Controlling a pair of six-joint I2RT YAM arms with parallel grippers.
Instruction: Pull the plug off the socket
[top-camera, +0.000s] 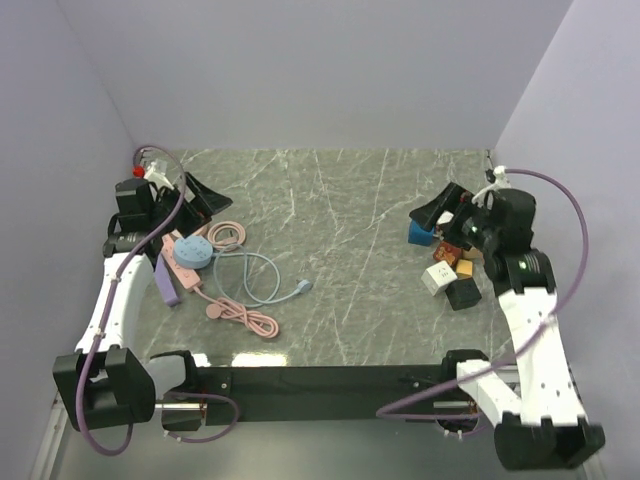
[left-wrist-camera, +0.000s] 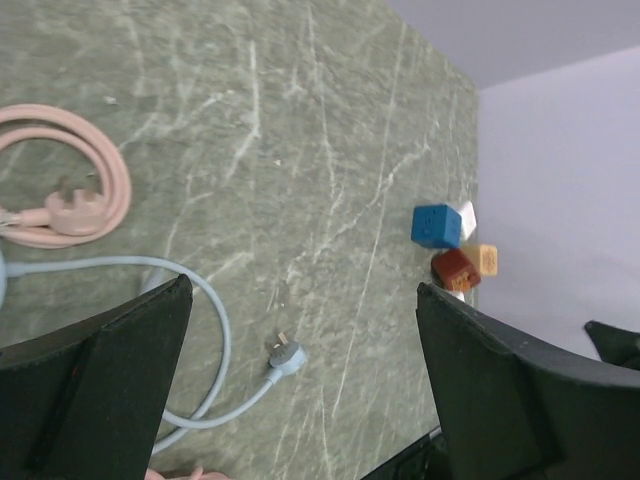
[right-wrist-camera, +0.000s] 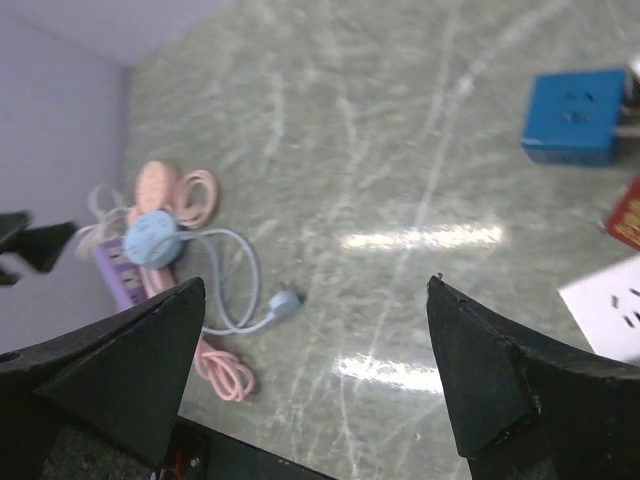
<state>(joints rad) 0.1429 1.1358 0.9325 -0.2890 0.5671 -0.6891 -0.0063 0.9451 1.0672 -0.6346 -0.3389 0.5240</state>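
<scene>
A round light-blue socket (top-camera: 190, 252) lies at the left on a pink power strip (top-camera: 178, 265), beside a purple strip (top-camera: 165, 282). Its blue cable (top-camera: 255, 280) ends in a loose blue plug (top-camera: 303, 287), which also shows in the left wrist view (left-wrist-camera: 285, 355) and the right wrist view (right-wrist-camera: 285, 300). A pink plug (left-wrist-camera: 72, 207) lies inside a pink cable coil (left-wrist-camera: 105, 165). My left gripper (top-camera: 198, 200) is open and empty above the strips. My right gripper (top-camera: 440, 208) is open and empty above a blue cube socket (top-camera: 420, 232). Whether any plug sits in a socket is unclear.
Cube sockets cluster at the right: red-brown (top-camera: 445, 255), orange (top-camera: 466, 268), white (top-camera: 435, 278) and black (top-camera: 462, 293). A second pink cable bundle (top-camera: 250, 320) lies near the front edge. The side walls stand close to both arms.
</scene>
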